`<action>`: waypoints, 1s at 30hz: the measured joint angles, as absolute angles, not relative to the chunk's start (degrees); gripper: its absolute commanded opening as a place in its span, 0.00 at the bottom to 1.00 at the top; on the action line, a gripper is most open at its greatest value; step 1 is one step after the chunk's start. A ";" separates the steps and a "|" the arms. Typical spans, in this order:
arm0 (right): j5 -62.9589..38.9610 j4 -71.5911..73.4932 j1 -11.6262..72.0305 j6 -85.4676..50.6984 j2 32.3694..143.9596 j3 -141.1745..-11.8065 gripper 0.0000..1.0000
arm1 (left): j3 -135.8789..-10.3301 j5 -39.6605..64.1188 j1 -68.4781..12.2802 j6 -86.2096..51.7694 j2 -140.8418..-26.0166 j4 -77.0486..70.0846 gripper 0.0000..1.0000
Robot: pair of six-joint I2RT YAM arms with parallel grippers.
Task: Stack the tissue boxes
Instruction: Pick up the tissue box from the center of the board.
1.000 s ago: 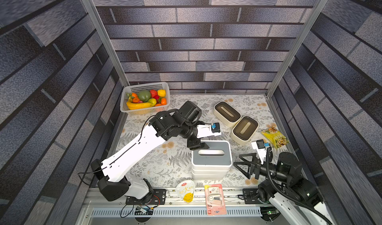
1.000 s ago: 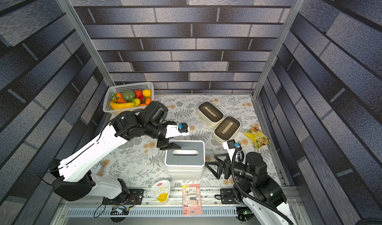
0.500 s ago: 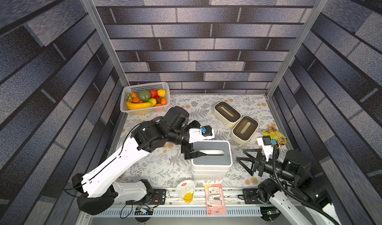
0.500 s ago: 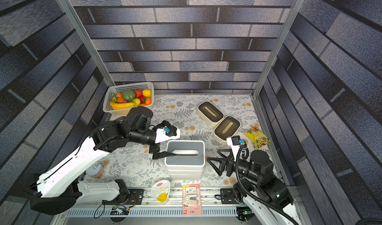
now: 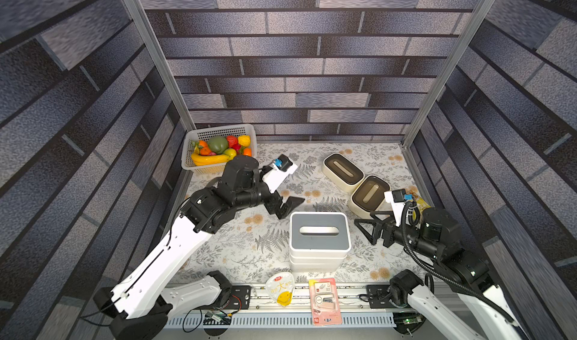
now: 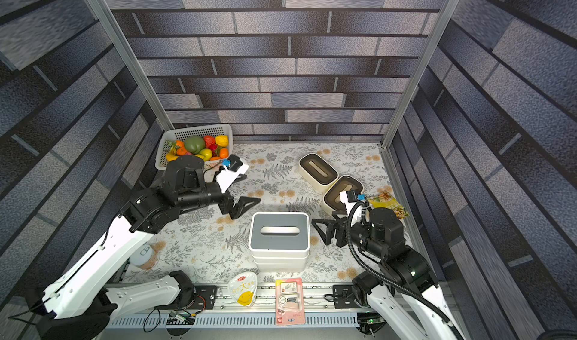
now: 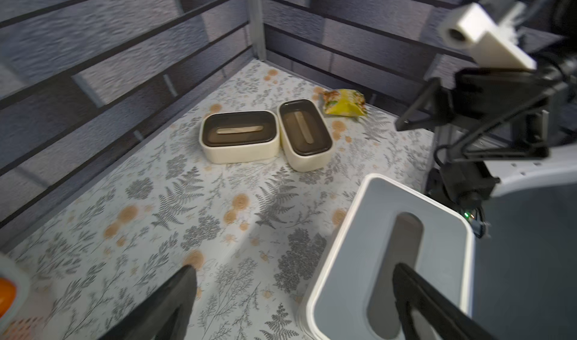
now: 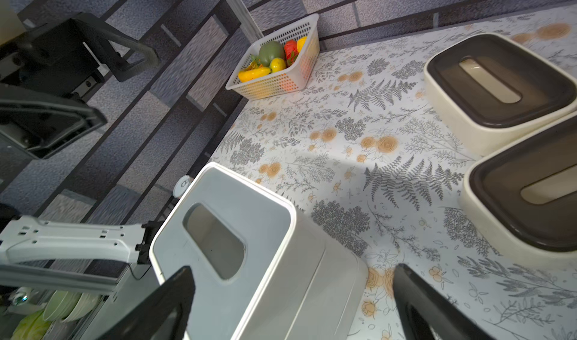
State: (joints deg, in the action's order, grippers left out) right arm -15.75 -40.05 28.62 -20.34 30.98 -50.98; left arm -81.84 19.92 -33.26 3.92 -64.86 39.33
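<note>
Left gripper [image 5: 292,208] has backed off the grey-lidded stack [image 5: 318,233]: a second ago it was at the stack's top edge. It now hangs off the stack's far-left corner, not touching. Its jaws are spread wide with nothing between them. Right gripper [image 5: 363,232] has shifted only a little; jaws fully apart, empty, just beside the stack's right side, clear of it. Stack sits near the front middle of the floral table [image 5: 249,254], white boxes one on another, grey slotted lid on top; three layers show in both top views. Far brown-lidded box [image 5: 342,172] and near brown-lidded box [image 5: 370,194] lie unstacked on the table at far right, side by side, cannot tell if touching. Fruit basket [image 5: 218,129] in far-left corner, yellow snack packet [image 6: 387,204] by the right wall
</note>
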 measured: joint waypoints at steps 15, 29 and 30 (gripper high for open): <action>2.79 -34.11 24.93 -5.78 67.99 -66.98 1.00 | -78.74 24.60 -15.22 -23.51 -86.00 37.17 1.00; -0.25 -26.52 16.86 6.15 102.24 -83.44 0.80 | -77.47 22.96 -16.95 -22.57 -86.32 34.20 1.00; -0.36 -26.59 16.86 7.14 105.01 -85.17 0.79 | -77.25 23.31 -16.95 -22.57 -86.39 33.71 1.00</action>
